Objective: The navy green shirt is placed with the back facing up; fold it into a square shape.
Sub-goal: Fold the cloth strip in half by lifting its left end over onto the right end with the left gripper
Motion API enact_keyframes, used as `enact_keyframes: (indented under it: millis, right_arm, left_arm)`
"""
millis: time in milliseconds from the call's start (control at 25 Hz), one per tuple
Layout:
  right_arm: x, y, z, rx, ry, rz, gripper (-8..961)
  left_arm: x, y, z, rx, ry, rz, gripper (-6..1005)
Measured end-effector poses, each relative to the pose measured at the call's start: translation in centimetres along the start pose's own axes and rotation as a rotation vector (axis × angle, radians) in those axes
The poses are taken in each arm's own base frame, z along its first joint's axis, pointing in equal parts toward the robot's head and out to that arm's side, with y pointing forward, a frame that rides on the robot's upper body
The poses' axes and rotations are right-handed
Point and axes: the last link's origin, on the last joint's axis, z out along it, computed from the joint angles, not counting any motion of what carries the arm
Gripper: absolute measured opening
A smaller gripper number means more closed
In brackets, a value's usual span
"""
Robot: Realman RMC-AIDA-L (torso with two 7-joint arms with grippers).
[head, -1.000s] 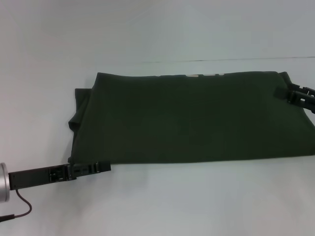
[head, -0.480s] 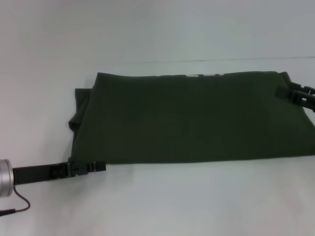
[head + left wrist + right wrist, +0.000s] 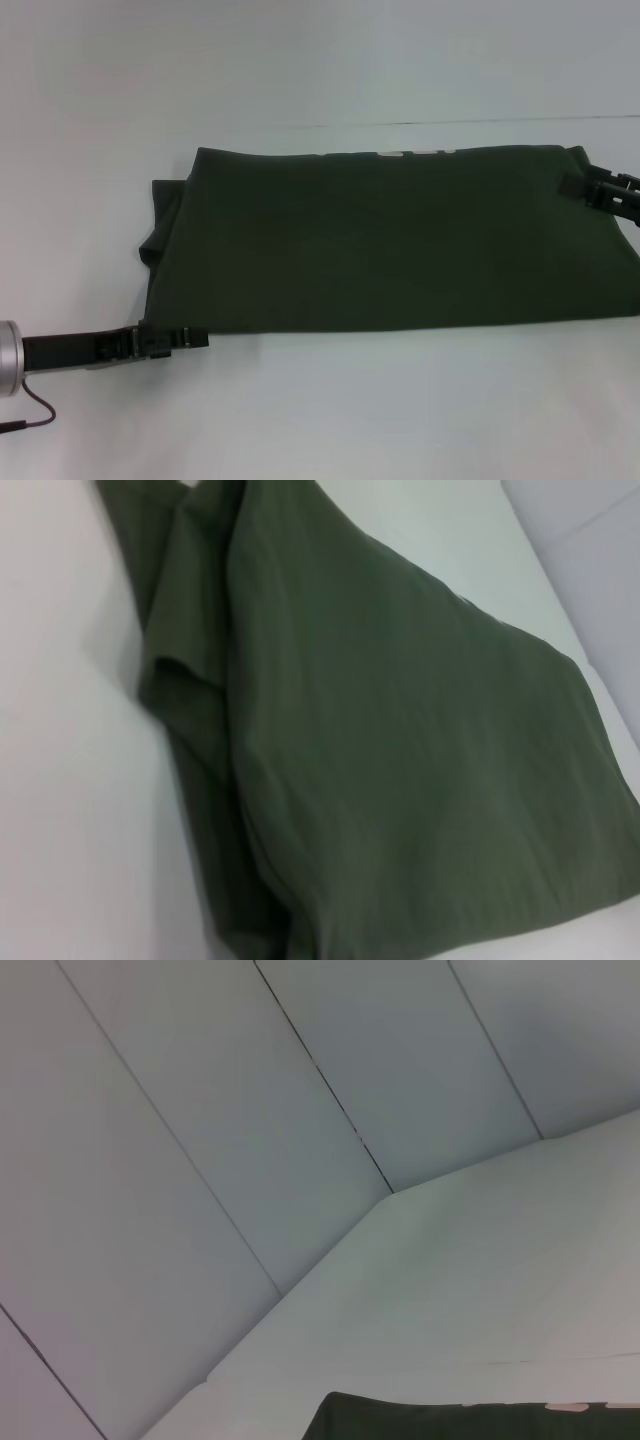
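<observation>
The navy green shirt (image 3: 390, 240) lies flat on the white table (image 3: 350, 420), folded into a wide rectangle, with a sleeve part sticking out at its left end. My left gripper (image 3: 195, 340) lies low and level at the shirt's front left corner, its tip just at the hem. At the far right corner, my right gripper (image 3: 572, 185) hovers above the shirt's edge. The left wrist view shows the layered olive shirt (image 3: 400, 760) from close by. Only a dark strip of the shirt (image 3: 450, 1420) enters the right wrist view.
A small white label (image 3: 400, 153) peeks out at the shirt's far edge. A thin cable (image 3: 30, 415) hangs from my left wrist over the table's front left. A pale panelled wall (image 3: 250, 1160) stands behind the table.
My left gripper has slid leftward along the shirt's front edge, toward the corner. The right gripper has shifted only slightly. The shirt has not moved.
</observation>
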Motion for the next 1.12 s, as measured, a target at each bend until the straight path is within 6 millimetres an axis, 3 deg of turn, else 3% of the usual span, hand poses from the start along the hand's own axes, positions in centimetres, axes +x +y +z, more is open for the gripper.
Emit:
enact_keyframes:
  millis: [1120]
  right_arm:
    - [-0.68,-0.16,-0.13,0.002,0.001,0.009,899]
  left_arm:
    - [0.82,-0.14,-0.19,-0.003,-0.021,-0.251,848]
